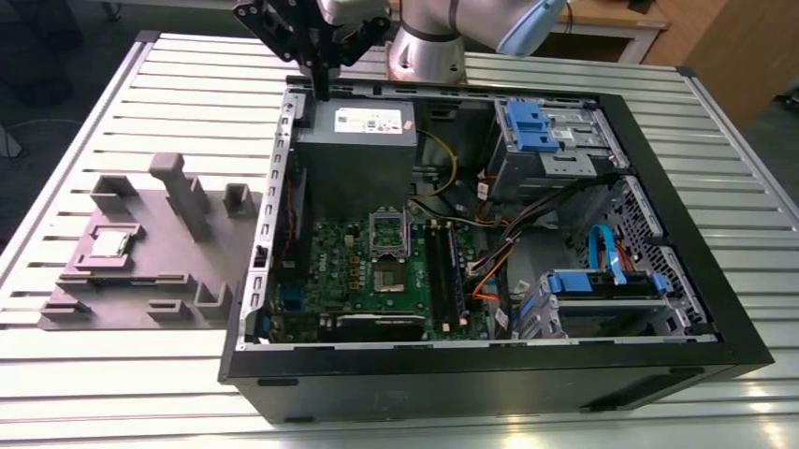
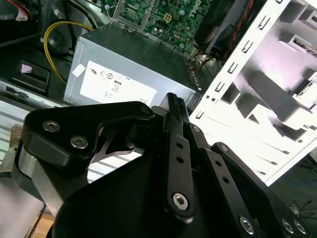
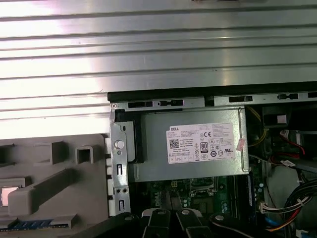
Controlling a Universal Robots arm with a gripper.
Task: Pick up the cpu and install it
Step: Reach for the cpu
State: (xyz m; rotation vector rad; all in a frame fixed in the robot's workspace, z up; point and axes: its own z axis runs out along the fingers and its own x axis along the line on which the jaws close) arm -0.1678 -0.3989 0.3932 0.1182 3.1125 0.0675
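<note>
Directly under the wrist, the gripper [image 1: 322, 90] points down with its two black fingers [image 2: 174, 106] drawn together, tip against tip.

Nearest the fingers:
- In the exterior view the tips line up with the far rim of the open computer case [image 1: 500, 360], at the corner on the exterior view's left. Contact with the rim cannot be confirmed.
- Just beside the fingers, inside that corner, sits the grey power supply [image 1: 355, 140] with a white label on its top face.

Further from the fingers, past the power supply:
- The green motherboard [image 1: 350, 271] lies flat on the case floor.
- The silver socket frame [image 1: 388, 227] sits on it, on the side nearest the power supply.
- A yellow cable [image 1: 440, 154] loops beside the power supply on the exterior view's right.
- Two blue drive brackets [image 1: 530, 126] stand beyond it, on the side of the case away from the fingers.

Well apart from the fingers:
- The cpu [image 1: 110, 243] lies outside the case, towards the exterior view's left.
- It rests flat, pale top up, in a square recess of the grey fixture [image 1: 150, 281].
- That fixture stands against the case wall on the slatted metal table [image 1: 125, 374].
</note>
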